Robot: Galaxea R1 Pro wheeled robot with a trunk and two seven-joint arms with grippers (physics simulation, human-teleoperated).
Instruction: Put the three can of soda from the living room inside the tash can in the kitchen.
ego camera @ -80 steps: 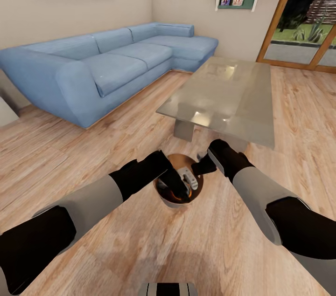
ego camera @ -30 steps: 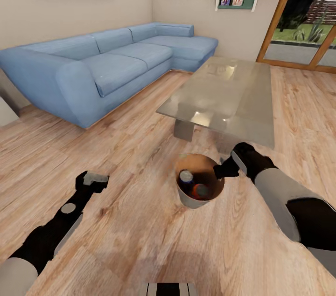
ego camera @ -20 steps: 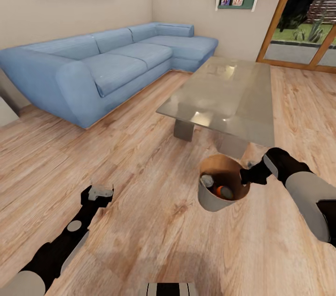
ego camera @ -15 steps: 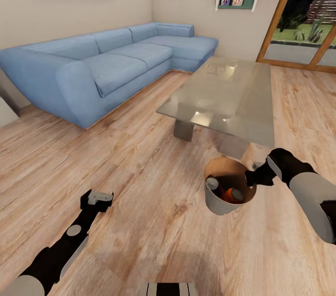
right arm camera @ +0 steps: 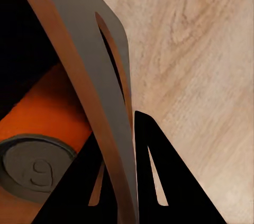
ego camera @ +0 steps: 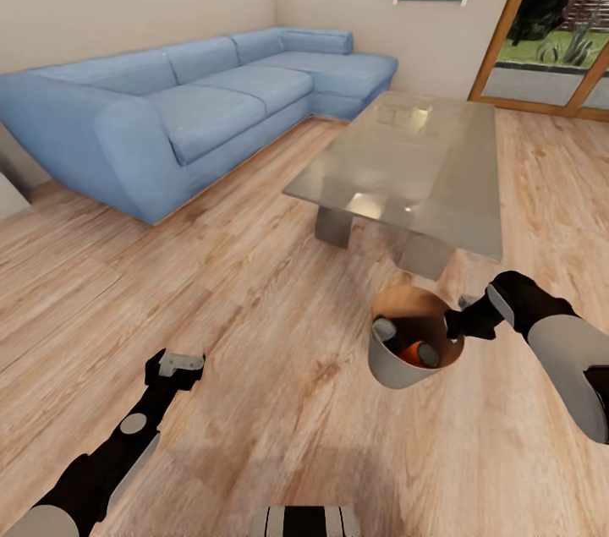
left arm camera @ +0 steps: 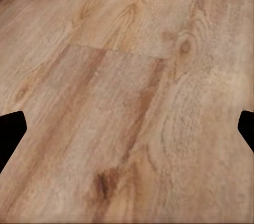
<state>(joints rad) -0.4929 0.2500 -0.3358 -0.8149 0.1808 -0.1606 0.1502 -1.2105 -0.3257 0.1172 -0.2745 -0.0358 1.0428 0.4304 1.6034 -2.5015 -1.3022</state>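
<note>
Living room with wooden floor [ego camera: 254, 402]: trash can [ego camera: 385, 368] held up off it, soda cans [ego camera: 412, 351] inside, right tool [ego camera: 458, 326] pinching thin stiff rim, probably light but tippy, best kept level; left tool [ego camera: 179, 364] spread, holding nothing.

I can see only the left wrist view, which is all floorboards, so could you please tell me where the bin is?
Observer: The bin is tilted and held at its rim by the right gripper, just in front of the glass table.
Operator: Thank you. How is the gripper holding it?
Observer: In the right wrist view, one finger sits inside the wall and one outside, pinching it.
Operator: Are there cans inside?
Observer: An orange can lies in it with grey tops beside it; I cannot count three.
</note>
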